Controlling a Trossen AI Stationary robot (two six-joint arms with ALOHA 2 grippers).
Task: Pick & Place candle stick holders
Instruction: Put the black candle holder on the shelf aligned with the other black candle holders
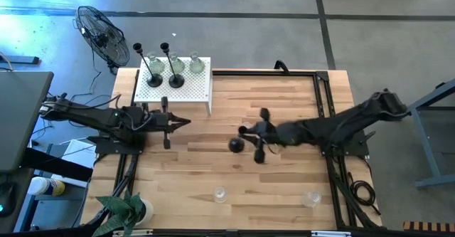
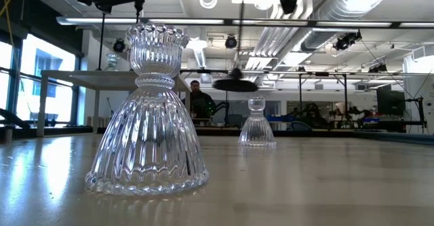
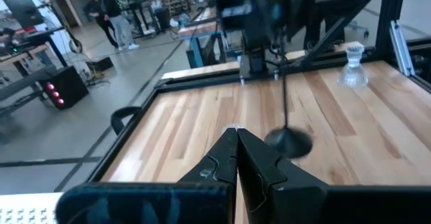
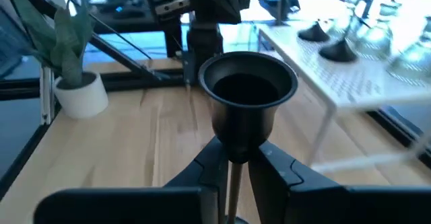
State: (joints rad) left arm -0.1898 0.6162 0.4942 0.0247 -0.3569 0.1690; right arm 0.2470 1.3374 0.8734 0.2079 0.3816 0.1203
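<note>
My right gripper [image 1: 247,131] is over the middle of the table, shut on a black candle stick holder [image 1: 236,144] with a cup top [image 4: 248,83] and a round base [image 2: 235,85]. My left gripper [image 1: 185,121] is shut and empty at the table's left, pointing toward that holder [image 3: 286,96]. Two more black holders [image 1: 154,79] [image 1: 175,79] stand on their bases on the white perforated stand [image 1: 192,91], with several clear-glass ones [image 1: 196,64] behind them. Two clear-glass holders [image 1: 220,193] [image 1: 311,198] stand on the table near its near edge. My right gripper pinches the black holder's thin stem [image 4: 234,178] between its two fingers, just below the cup top. The fingers come roughly level from the table's right side and lie across the stem. The holder hangs about upright, its base [image 3: 288,142] lifted clear of the table.
A black wire-cage fan [image 1: 99,34] stands beyond the table's far left corner. A potted plant [image 1: 128,210] sits at the near left corner. A black frame [image 1: 323,87] runs along the table's right and far sides. People stand in the room beyond [image 3: 108,12].
</note>
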